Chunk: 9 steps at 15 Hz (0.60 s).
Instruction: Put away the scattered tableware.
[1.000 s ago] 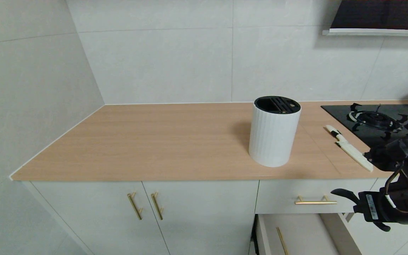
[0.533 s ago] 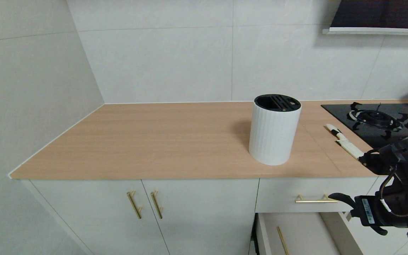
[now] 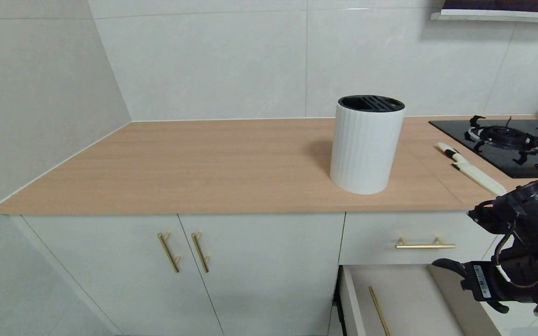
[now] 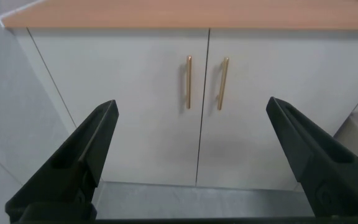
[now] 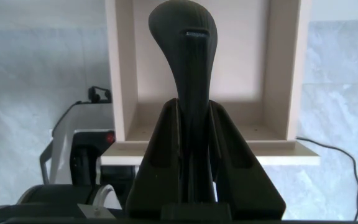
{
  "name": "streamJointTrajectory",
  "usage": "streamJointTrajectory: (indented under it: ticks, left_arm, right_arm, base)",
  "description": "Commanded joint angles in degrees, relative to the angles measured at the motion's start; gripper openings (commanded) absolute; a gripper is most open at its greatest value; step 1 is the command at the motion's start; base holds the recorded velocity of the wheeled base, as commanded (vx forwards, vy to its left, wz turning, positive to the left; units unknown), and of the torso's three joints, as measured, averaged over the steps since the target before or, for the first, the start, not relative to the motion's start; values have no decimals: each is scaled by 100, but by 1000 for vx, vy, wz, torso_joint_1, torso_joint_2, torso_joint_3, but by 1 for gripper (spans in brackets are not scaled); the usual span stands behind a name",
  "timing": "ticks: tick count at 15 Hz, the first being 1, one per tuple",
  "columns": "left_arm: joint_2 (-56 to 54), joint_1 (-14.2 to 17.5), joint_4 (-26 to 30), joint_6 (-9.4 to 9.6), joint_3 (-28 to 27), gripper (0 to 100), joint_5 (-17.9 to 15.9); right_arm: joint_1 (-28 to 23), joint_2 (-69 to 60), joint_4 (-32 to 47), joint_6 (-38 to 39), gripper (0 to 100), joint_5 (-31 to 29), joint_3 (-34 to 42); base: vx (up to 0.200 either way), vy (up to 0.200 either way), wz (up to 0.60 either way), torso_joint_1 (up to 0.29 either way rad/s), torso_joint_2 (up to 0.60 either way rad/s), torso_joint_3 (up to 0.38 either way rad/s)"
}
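1. My right end effector [image 5: 185,37] has its fingers closed on a dark utensil. It hangs low in front of the cabinets, over the open drawer [image 5: 204,68] and below the level of the table [image 3: 203,163].
2. My left end effector [image 4: 191,111] is spread wide and empty. It faces the cabinet doors [image 4: 166,137] with their gold handles, low and well apart from the work. I judge it is parked there to leave the right side free.
3. The drawer stands pulled out beneath a shut one, so it is ready to take things from above.
4. The knife [image 3: 472,169] lies flat on the table near its front edge, between the holder [image 3: 367,144] and the stove [image 3: 507,140], touching neither. It is on my right arm's side, which is why I take this to be that arm's job. Its handle seems to lie at the far end, with the blade pointing toward me.
5. The holder stands upright, well apart from the drawer, and its black top is cut with slots. Those slots make it the likelier home for the knife.
6. A thin gold piece already lies in the drawer. My right end effector would need to let go of the dark utensil, rise above the table edge, and take the handle. The flat blade offers little to pinch.
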Motion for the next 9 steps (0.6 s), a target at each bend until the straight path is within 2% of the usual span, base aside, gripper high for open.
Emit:
streamJointTrajectory:
  ticks: [1, 9]
  left_arm:
    - [2, 0, -2, -1, 1, 100, 2]
    - [2, 0, -2, -1, 1, 100, 2]
  right_arm:
    - [3, 95, 1, -1, 0, -1, 6]
    - [3, 341, -8, 8, 0, -37, 14]
  base:
    - [0, 0, 0, -178, 500, 305]
    - [0, 0, 0, -150, 477, 322]
